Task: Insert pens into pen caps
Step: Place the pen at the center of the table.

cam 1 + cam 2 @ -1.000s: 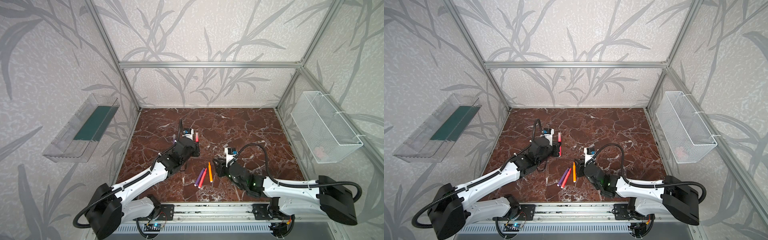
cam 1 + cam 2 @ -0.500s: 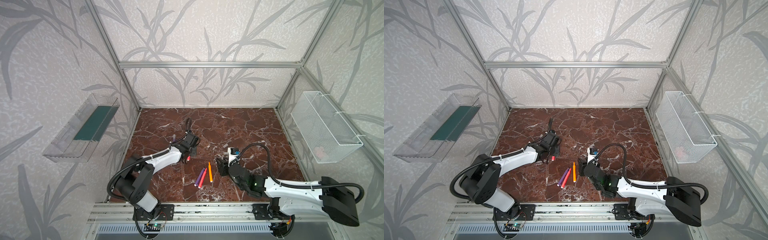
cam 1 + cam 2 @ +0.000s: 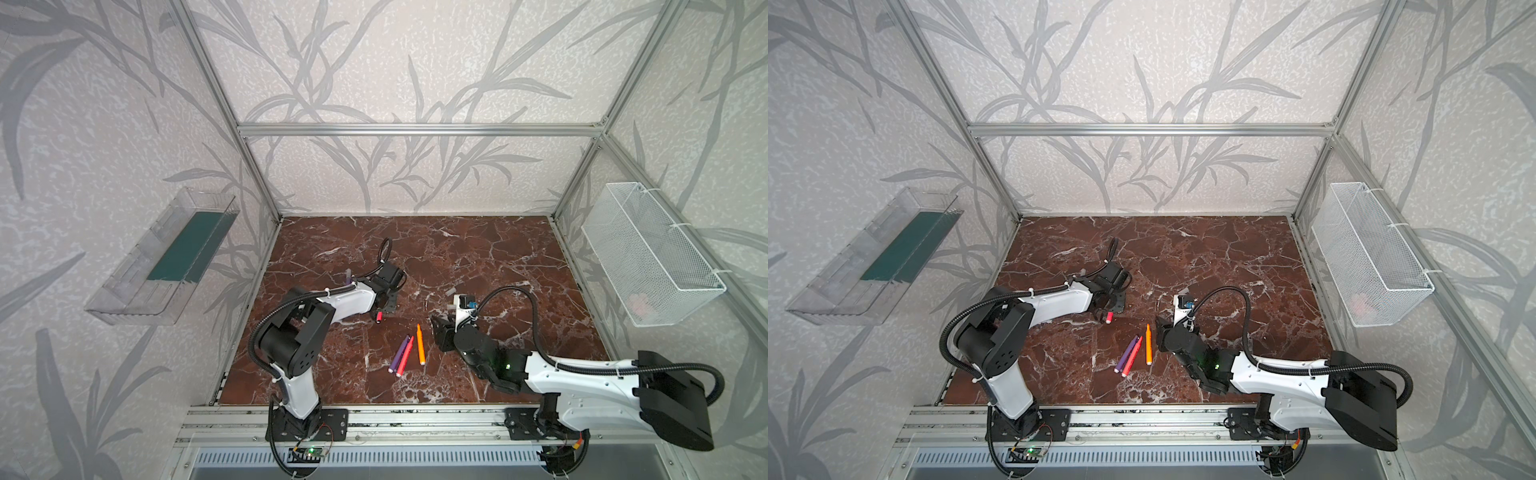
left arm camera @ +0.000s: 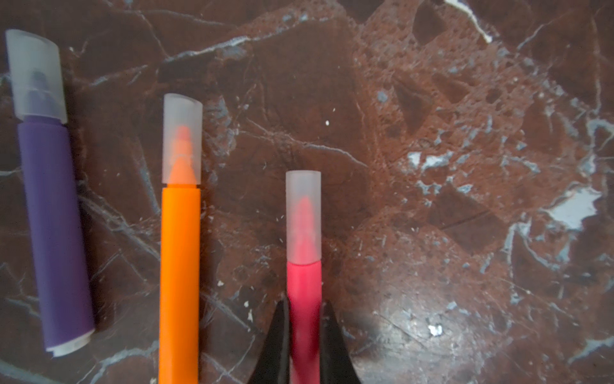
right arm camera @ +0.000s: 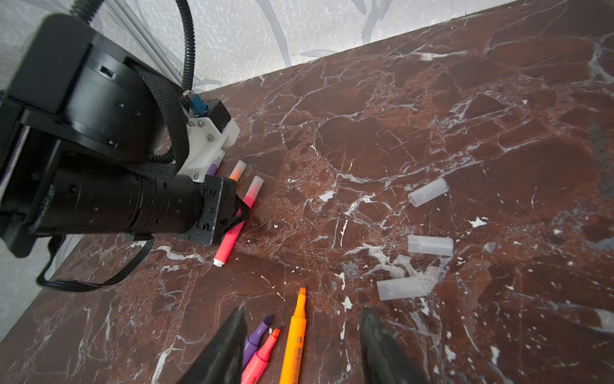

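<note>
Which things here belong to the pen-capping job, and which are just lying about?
Job: capped purple pen, capped orange pen, capped pink pen held in the left gripper; uncapped purple pen, uncapped pink pen, uncapped orange pen by the open right gripper; three loose caps.
Lying about: clear wall tray; wire basket.

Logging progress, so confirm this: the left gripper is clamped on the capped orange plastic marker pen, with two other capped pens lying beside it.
Not right: the left gripper is shut on the capped pink-red plastic marker pen, not the orange one, as the left wrist view shows. The capped orange pen and capped purple pen lie beside it.
</note>
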Robot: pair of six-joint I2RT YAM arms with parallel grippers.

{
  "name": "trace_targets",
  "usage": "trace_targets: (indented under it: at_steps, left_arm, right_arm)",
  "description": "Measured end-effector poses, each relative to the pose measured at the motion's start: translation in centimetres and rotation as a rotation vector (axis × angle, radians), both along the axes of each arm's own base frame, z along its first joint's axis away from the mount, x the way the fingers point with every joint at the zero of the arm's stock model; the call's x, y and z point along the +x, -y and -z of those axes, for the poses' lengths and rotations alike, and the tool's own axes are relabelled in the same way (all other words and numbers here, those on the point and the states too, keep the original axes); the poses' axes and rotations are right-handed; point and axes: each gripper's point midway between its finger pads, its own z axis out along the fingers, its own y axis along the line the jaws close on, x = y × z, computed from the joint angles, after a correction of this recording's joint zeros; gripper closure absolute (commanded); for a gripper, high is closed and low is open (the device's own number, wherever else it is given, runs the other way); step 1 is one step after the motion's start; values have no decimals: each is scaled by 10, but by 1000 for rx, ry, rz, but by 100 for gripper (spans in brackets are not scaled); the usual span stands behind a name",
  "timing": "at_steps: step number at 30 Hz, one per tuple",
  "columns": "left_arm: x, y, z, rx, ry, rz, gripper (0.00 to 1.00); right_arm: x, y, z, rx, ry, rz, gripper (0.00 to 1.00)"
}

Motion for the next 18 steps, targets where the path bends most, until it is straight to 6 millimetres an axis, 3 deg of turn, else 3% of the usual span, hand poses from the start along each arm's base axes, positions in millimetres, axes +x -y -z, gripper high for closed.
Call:
trace_targets:
  at_steps: [3, 4, 5, 11, 15, 18]
  left_arm:
    - [-1, 0, 3, -4, -14, 3, 52]
    - [-1, 0, 2, -8, -14, 7, 23]
    - [-1, 1, 2, -13, -14, 6, 1]
    - [-5, -1, -16, -44, 22, 12, 1]
    - [-10, 4, -63, -134, 118, 42, 1]
    - [-18, 11, -100, -237, 203, 92, 9]
  right_arm:
    - [2, 2, 0, -1, 0, 6, 42]
    - [2, 2, 0, -1, 0, 8, 41]
    - [2, 2, 0, -2, -1, 9, 40]
    - [5, 5, 1, -6, -2, 21, 39]
    - [8, 9, 1, -10, 0, 36, 39]
    - [11, 13, -2, -2, 4, 51, 43]
